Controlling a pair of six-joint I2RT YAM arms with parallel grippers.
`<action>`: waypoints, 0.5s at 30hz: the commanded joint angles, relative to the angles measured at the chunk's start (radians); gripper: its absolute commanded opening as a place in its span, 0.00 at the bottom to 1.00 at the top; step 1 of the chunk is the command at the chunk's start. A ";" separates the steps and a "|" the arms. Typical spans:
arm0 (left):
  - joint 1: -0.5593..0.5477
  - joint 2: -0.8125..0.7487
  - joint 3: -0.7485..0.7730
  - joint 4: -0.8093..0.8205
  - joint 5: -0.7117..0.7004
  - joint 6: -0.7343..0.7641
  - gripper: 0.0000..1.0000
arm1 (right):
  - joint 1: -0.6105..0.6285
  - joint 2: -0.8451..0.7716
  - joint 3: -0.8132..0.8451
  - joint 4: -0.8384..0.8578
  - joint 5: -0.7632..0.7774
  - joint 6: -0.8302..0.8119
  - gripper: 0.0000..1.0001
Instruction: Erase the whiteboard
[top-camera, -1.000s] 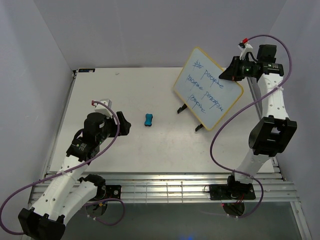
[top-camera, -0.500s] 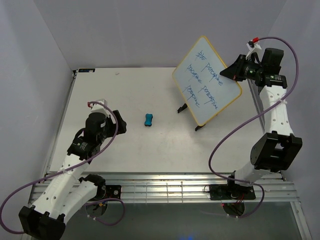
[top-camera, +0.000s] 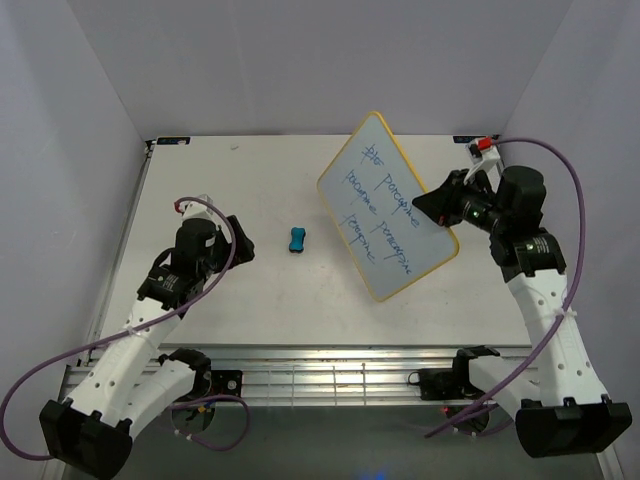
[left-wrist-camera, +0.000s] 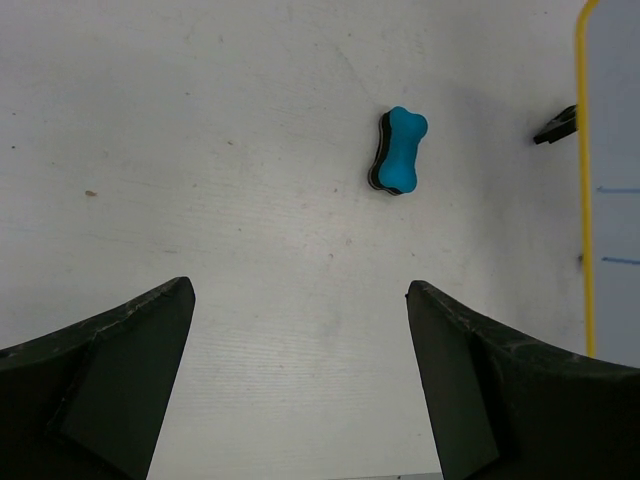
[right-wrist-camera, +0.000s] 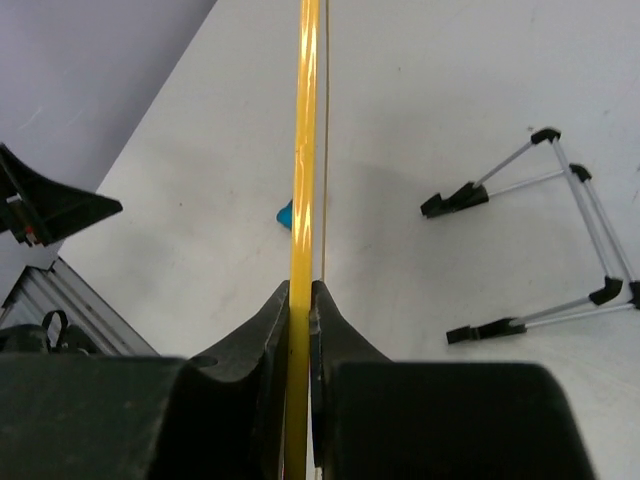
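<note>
My right gripper is shut on the right edge of the whiteboard and holds it tilted in the air above the table. The board is white with a yellow frame and blue handwritten lines. In the right wrist view the yellow frame runs edge-on, pinched between the fingertips. A small blue eraser lies on the table left of the board, also visible as the eraser ahead of my left gripper. That gripper is open and holds nothing.
The board's wire stand with black feet sits on the table below the lifted board; one foot shows beside the board's edge. Grey walls enclose the white table. A metal rail runs along the near edge.
The right arm has lifted the whiteboard off its stand and carried it left and nearer, toward the table's middle. The left arm has barely moved and stays open.
</note>
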 joint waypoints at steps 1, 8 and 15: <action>-0.004 0.055 0.090 -0.023 0.077 -0.051 0.98 | 0.050 -0.099 -0.063 0.040 0.142 0.012 0.08; -0.005 0.152 0.202 -0.111 0.152 -0.100 0.98 | 0.078 -0.233 -0.208 -0.047 0.160 -0.046 0.08; -0.036 0.168 0.168 -0.129 0.203 -0.152 0.98 | 0.090 -0.282 -0.315 -0.041 0.100 -0.072 0.08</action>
